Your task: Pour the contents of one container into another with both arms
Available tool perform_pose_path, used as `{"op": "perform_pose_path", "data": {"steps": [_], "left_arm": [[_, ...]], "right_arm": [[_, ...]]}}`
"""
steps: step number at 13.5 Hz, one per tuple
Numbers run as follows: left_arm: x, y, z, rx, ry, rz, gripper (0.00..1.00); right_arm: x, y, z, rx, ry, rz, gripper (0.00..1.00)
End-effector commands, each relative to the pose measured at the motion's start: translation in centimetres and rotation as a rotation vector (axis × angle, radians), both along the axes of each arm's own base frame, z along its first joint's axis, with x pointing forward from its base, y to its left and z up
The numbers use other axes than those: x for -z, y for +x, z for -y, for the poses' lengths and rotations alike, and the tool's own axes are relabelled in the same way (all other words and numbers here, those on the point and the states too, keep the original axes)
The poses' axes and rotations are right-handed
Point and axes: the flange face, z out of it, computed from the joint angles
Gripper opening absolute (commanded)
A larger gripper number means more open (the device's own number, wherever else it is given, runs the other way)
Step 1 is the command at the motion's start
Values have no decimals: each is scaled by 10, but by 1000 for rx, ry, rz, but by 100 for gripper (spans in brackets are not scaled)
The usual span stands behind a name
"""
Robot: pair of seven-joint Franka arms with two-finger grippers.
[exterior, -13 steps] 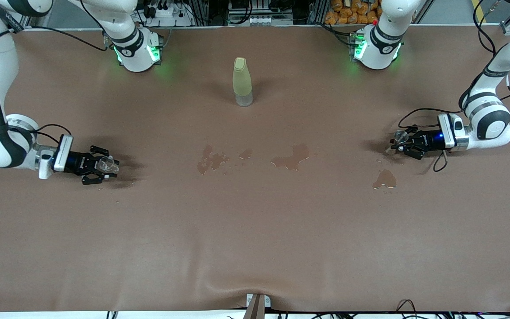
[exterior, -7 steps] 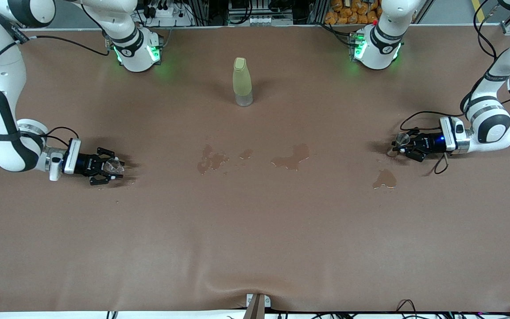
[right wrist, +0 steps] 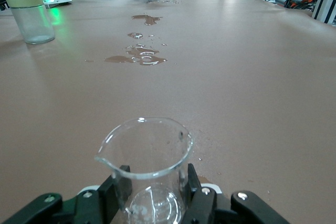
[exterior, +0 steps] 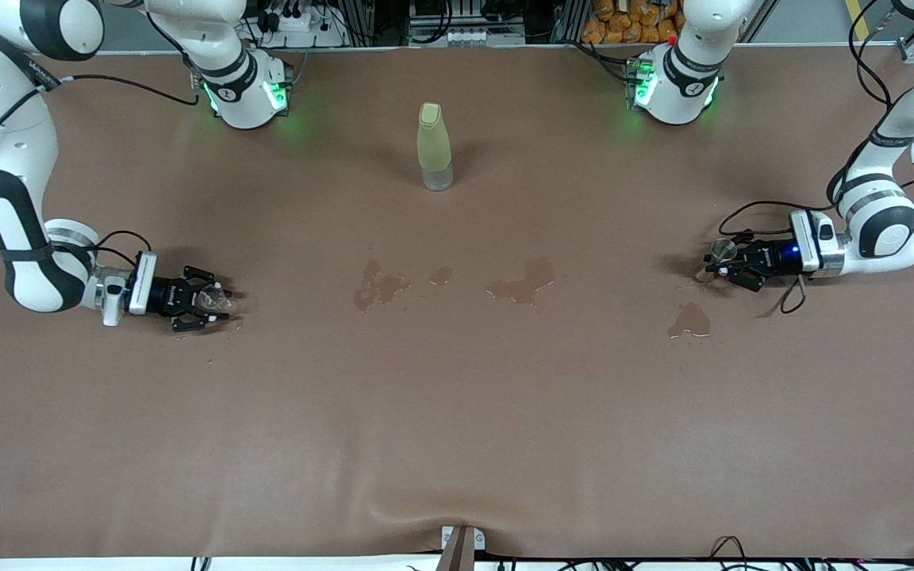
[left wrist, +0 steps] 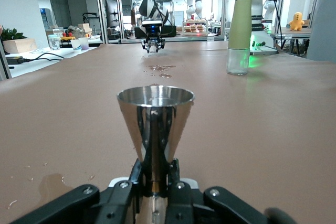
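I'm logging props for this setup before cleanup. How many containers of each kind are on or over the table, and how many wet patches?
Clear cup: 1
Metal measure: 1
Yellow-green bottle: 1
Containers total: 3
Main wet patches: 3, plus small droplets

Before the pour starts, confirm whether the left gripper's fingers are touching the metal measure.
Touching. The left wrist view shows the left gripper with its fingers pressed against the narrow waist of the metal measure, no gap on either side.
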Motion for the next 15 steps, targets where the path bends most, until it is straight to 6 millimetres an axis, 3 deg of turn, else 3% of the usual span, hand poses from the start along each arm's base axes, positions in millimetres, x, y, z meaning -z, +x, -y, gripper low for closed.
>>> {"op": "perform_pose_path", "data": {"steps": [1,4,5,6,10,12,15], "left_arm": [[0,0,-4,36,-23,73,6],[-1,1,-4,41,-33,75,17],[-1,1,-4,39,-33,72,34],[-1,1,-5,39,-30,56,46],[-3,3,-8,49,-18,51,46],[-4,3,-9,48,-18,51,47],[-6,-3,-29,47,11,-36,60]], "right_arm": [[1,5,-1,1,8,18,0],[0,8,-1,13,11,11,46],[0,8,-1,15,13,12,60],[0,8,-1,15,13,12,65],[0,8,-1,17,13,12,71],[-3,10,0,26,16,20,98],[-30,26,18,32,-31,79,100]]}}
